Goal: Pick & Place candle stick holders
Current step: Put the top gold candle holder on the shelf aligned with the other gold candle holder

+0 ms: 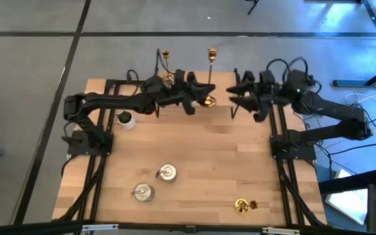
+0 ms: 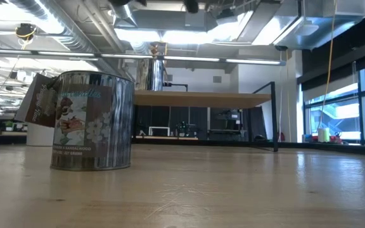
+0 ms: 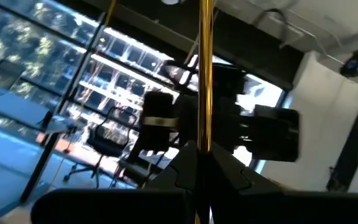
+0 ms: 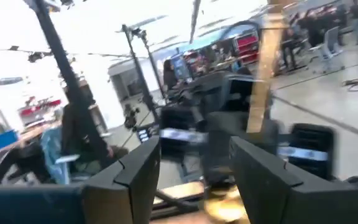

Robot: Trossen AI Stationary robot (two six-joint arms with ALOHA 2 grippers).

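At the far edge of the table [image 1: 201,156], the left gripper [image 1: 198,98] is clamped tight on the slim stem of a gold candle holder [image 1: 209,77], whose round base sits by the fingertips while the stem rises upright above it. The left wrist view shows that stem [image 3: 206,74] running straight up from between the closed fingers [image 3: 185,165].

The right gripper [image 1: 235,96] faces it from the other side of the holder, just beside it. Its fingers [image 4: 263,171] are spread about halfway and hold nothing, with the gold stem blurred ahead of them.

The coming move likely turns on this face-off. The holder's long axis is vertical, the left arm already has it, and the right gripper is level with it and close enough to take it or to steady it.

A second gold holder [image 1: 166,65] stands beyond the left arm, a third stands upright at the table's near edge, and two squat silver candle tins rest in the near half. A small plant pot [image 1: 125,119] sits by the left arm.
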